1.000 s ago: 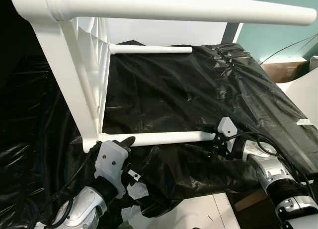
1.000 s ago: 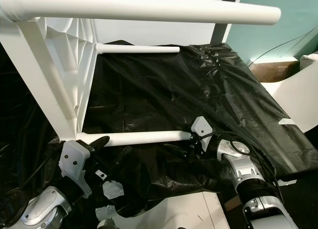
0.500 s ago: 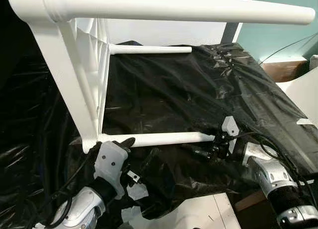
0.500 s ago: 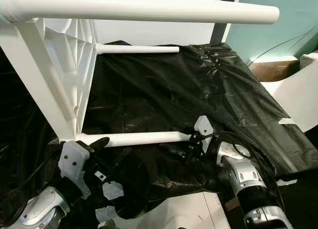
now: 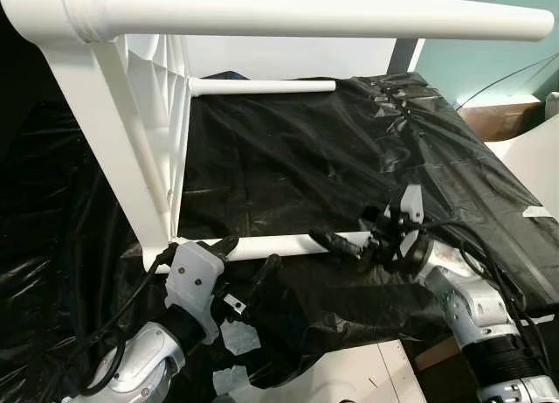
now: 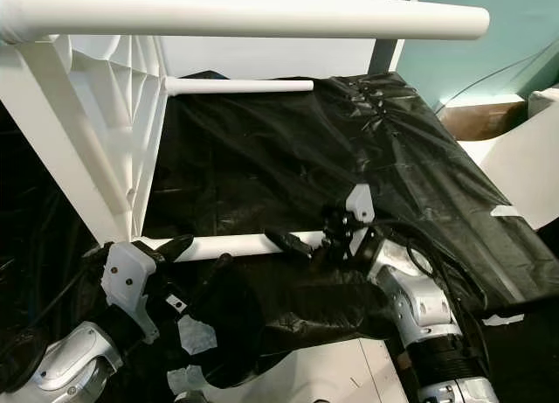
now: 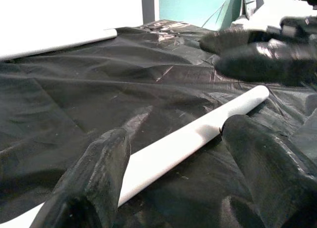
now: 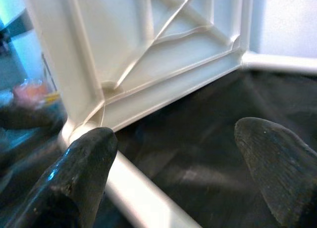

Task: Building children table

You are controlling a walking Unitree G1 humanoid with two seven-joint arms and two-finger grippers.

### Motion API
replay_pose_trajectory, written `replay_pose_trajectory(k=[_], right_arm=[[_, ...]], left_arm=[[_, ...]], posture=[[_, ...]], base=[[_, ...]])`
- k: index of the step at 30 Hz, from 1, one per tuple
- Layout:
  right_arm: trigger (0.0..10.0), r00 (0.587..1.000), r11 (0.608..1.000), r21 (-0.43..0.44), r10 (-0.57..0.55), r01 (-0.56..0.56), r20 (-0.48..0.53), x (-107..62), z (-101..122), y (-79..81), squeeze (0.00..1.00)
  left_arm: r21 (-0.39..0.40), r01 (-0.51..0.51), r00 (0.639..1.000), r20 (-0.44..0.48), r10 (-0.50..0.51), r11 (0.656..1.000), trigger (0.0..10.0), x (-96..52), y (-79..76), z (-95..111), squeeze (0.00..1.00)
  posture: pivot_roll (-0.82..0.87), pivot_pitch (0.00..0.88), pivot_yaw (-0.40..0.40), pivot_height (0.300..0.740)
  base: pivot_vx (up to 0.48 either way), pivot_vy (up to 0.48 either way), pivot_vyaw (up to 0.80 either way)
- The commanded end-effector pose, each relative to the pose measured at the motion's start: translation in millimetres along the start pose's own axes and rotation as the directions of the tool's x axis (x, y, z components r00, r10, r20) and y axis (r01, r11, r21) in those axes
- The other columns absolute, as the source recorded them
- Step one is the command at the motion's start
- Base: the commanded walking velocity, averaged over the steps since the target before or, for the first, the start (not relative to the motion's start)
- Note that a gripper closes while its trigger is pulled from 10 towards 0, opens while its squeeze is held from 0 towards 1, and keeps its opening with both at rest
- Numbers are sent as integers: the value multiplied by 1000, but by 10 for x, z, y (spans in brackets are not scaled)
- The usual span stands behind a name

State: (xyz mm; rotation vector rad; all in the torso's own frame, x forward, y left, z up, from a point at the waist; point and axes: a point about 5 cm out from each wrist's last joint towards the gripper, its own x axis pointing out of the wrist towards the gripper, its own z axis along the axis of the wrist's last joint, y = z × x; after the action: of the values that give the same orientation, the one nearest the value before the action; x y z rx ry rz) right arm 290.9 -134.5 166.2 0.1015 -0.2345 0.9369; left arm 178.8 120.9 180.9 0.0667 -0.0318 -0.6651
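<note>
Two claws bracket the nearest white tubular plastic leg [image 5: 279, 244] of the white ribbed plastic children's table [image 5: 148, 149], which lies on its side on the black plastic sheet [image 5: 306, 149] over the surface. That leg runs sideways across my view, its socket end at the tabletop on my left and its free end pointing right. My left claw [image 5: 249, 259] sits at the socket end, fingers spread to either side of the leg and gripping nothing, as the left wrist view confirms. My right claw [image 5: 345, 246] is at the free end, also spread, one finger reaching along the leg. I judge both equally near; the next move turns on closing across the leg's long axis.
</note>
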Motion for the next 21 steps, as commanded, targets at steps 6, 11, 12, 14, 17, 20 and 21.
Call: replay_pose_trajectory(k=[6,11,12,14,17,20,21], right_arm=[[10000,956,958,-18,-283,285,82,104,90,-170,0],[10000,899,898,-84,-422,433,117,146,114,-215,0],[10000,899,898,-84,-422,433,117,146,114,-215,0],[10000,879,875,-99,-462,473,122,135,106,-218,0],[10000,833,822,-139,-537,553,136,67,92,-232,0],[10000,796,781,-155,-588,605,143,-1,67,-240,0],[10000,781,765,-159,-607,624,143,-44,48,-239,0]], left_arm=[[44,-18,998,61,15,999,10000,93,56,29,0],[48,-89,992,97,84,995,10000,142,112,30,0],[48,-89,992,97,84,995,10000,142,112,30,0],[34,-112,988,109,108,993,10000,148,129,22,0],[13,-149,980,135,146,989,10000,146,152,6,0],[-5,-167,975,146,166,986,10000,132,159,-21,0],[0,-169,975,144,168,986,10000,116,159,-43,0]], posture=[[181,81,-40,740],[184,75,-44,740],[184,75,-44,740],[184,69,-48,740],[187,64,-51,740],[186,64,-52,740],[186,64,-52,740]], base=[[0,0,0],[0,0,0],[0,0,0],[0,0,0],[0,0,0],[0,0,0],[0,0,0]])
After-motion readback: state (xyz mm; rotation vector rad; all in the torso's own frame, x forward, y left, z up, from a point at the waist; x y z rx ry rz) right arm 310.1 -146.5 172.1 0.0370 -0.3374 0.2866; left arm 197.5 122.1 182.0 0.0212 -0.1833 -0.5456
